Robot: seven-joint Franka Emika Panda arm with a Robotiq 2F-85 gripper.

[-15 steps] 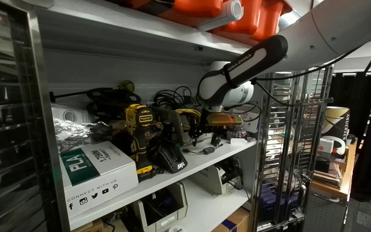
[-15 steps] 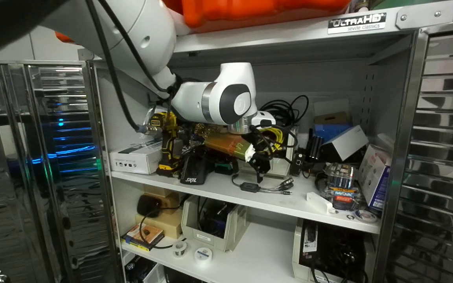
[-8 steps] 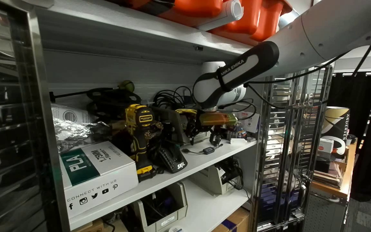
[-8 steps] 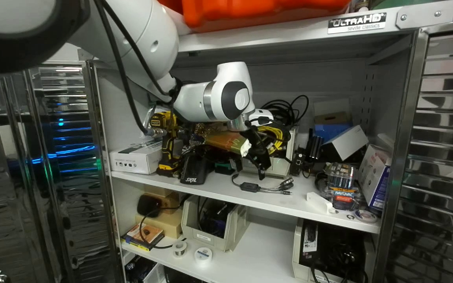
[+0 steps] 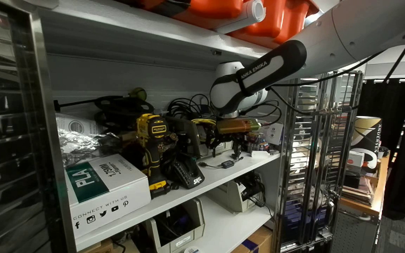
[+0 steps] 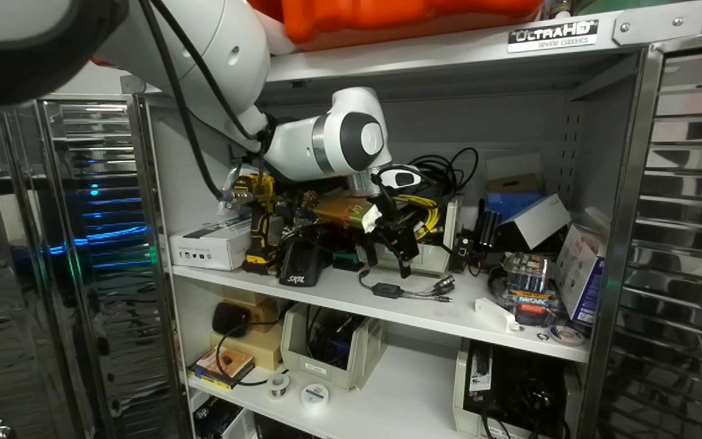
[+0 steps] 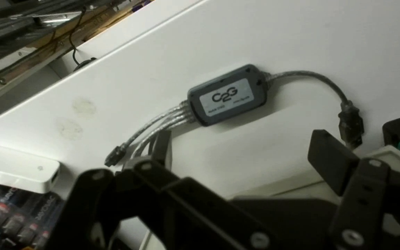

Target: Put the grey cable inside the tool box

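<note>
I'd call this the pick-up: my gripper [image 7: 246,157], spread wide and empty, must next descend around the cable [image 7: 227,96].

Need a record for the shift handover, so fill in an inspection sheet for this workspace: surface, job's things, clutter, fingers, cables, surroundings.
Surface: white shelf, two faint round marks on it in the wrist view.
Grey cable: lying on the shelf, not gripped.
Tool box: nothing seen that is clearly it.
Clutter: power drill standing upright, black SKIL device, PLA box and battery packs, all on that shelf.
Fingers: spread apart, holding nothing.
Other cables: yellow cables, with black coils farther back.
Surroundings: orange cases overhead, slatted metal doors either side, bins on a lower shelf.
</note>
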